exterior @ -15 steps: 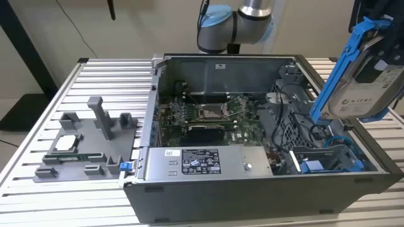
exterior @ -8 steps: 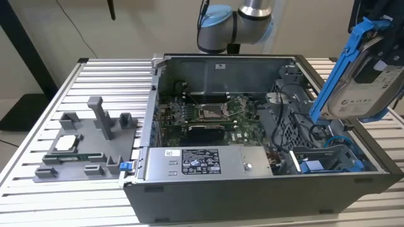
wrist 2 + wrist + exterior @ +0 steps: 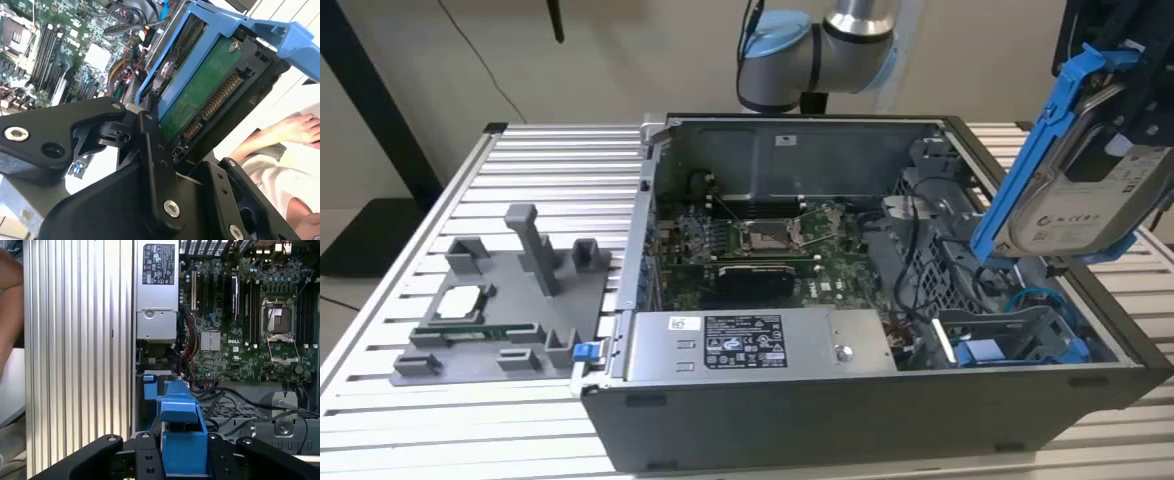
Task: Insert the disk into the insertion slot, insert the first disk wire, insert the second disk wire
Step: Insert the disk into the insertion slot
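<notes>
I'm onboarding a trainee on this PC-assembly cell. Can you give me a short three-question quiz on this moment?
1. True or false: the disk is seated in the insertion slot.
2. What is the gripper shut on? A) the disk B) a grey metal box C) a loose cable
3. Fill in: the disk hangs tilted above the computer case, at the exterior view's ____ side.
Key: 1 false, it is held in the air; 2 A; 3 right.

The disk (image 3: 1083,190) sits above the insertion slot (image 3: 1014,338), apparently apart.
</notes>
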{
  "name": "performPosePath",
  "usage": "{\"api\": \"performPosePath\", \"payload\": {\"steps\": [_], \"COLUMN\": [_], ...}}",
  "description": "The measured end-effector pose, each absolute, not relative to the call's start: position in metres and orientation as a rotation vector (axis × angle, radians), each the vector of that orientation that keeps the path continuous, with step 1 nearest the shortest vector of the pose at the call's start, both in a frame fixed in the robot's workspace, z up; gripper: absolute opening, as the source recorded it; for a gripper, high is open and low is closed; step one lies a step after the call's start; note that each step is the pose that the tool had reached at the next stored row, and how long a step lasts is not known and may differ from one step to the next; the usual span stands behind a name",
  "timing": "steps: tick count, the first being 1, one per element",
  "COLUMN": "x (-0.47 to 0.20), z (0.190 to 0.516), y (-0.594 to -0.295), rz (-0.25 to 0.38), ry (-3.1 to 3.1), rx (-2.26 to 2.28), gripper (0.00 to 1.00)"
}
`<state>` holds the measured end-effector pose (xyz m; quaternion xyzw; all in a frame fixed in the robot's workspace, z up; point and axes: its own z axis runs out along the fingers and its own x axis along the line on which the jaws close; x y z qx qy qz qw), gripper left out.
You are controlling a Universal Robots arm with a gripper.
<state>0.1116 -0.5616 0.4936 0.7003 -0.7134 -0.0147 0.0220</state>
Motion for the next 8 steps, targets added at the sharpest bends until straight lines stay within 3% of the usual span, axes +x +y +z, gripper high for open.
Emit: {"api": "performPosePath", "payload": {"steps": [8], "x": [0.1116], "z": [0.4924], "y": [-0.5617], "rz": [-0.047], "ry": [-2.209], "rx": [2.168], "gripper": [0.0]}}
